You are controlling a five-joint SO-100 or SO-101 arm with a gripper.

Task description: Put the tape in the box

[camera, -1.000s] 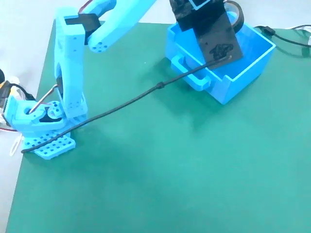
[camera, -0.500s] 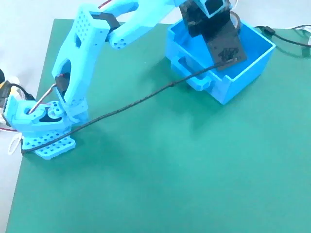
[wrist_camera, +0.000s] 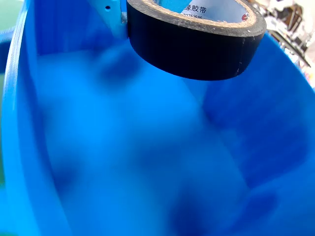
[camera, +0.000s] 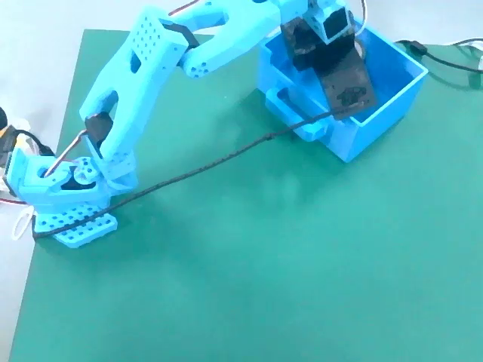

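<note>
Lower now than a second ago, the light-blue arm's jaws (camera: 355, 56) have sunk inside the bright blue plastic box (camera: 392, 94) on the green desk (camera: 264, 264), clamped on the black ring-shaped tape roll (wrist_camera: 192, 44), held above the box floor.

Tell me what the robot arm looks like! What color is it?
The arm is light blue plastic, made of chunky blocks dotted with small round holes. It stands on a blue base full of holes too. Black boxy parts sit near the gripper, along with a flat black plate carrying a dark marking. A thin dark cable runs from the base up to the gripper end.
</note>
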